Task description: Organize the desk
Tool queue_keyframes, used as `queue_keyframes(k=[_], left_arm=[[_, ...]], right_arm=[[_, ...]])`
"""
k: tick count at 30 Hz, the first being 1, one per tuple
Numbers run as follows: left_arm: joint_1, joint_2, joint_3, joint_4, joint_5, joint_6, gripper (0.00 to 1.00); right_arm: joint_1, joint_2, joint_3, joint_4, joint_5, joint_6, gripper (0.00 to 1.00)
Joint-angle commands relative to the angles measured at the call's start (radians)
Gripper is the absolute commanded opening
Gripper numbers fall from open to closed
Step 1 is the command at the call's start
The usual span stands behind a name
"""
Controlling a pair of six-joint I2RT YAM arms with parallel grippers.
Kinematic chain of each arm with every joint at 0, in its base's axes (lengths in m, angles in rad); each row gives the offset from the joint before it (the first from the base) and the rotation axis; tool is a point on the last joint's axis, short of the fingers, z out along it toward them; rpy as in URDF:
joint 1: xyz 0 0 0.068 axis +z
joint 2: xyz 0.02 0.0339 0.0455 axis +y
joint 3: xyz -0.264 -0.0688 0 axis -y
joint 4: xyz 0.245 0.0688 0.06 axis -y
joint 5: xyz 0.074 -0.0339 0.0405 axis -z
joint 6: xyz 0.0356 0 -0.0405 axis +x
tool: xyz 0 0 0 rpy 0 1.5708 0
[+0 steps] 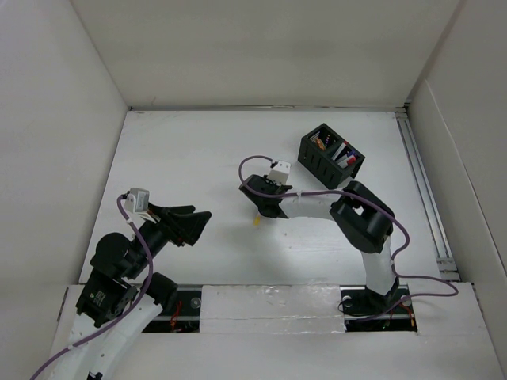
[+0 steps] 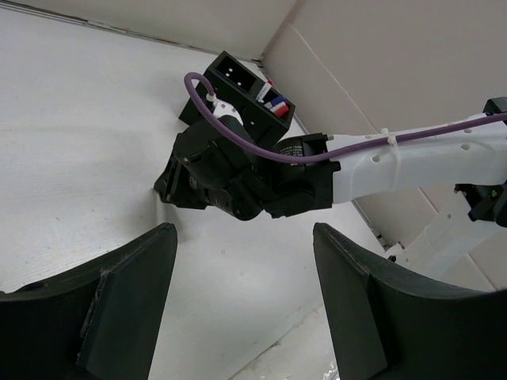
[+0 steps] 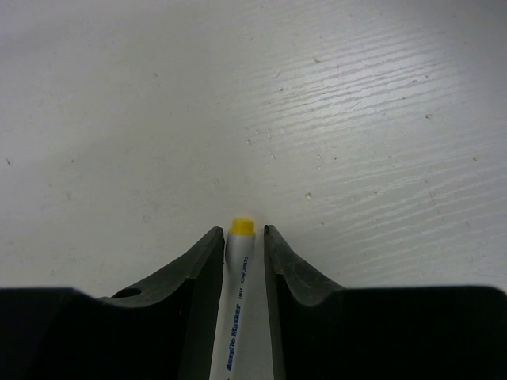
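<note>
My right gripper (image 1: 265, 212) hangs over the middle of the white desk (image 1: 198, 150), pointing down at it. In the right wrist view its jaws (image 3: 239, 233) are closed round a white acrylic marker (image 3: 238, 277) with a yellow end, which lies lengthwise between the fingers. The yellow end (image 1: 258, 221) sits at or just above the desk surface (image 3: 356, 119). My left gripper (image 1: 190, 226) is open and empty at the near left, a little above the desk; its wide-apart fingers (image 2: 135, 293) face the right arm.
A small black two-compartment organizer box (image 1: 330, 156) stands at the far right holding several pens; it also shows in the left wrist view (image 2: 245, 95). A metal rail (image 1: 424, 190) runs along the right side. White panel walls enclose the desk.
</note>
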Motion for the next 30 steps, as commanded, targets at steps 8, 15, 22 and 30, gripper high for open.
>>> queue_keyframes(k=[8,15,22,30], left_arm=[[0.005,-0.012,-0.007,0.051,0.013,0.014,0.66],[0.005,-0.011,-0.007,0.049,0.015,0.014,0.66],[0.005,-0.014,-0.007,0.051,0.015,0.014,0.66],[0.005,-0.009,-0.002,0.045,0.015,0.014,0.66]], right_arm=[[0.026,0.014,0.045,-0.149,-0.023,-0.058,0.41],[0.036,0.060,0.087,-0.178,-0.028,-0.087,0.36],[0.036,0.063,0.074,-0.152,-0.059,-0.075,0.02],[0.026,-0.133,-0.063,-0.023,0.024,-0.021,0.00]])
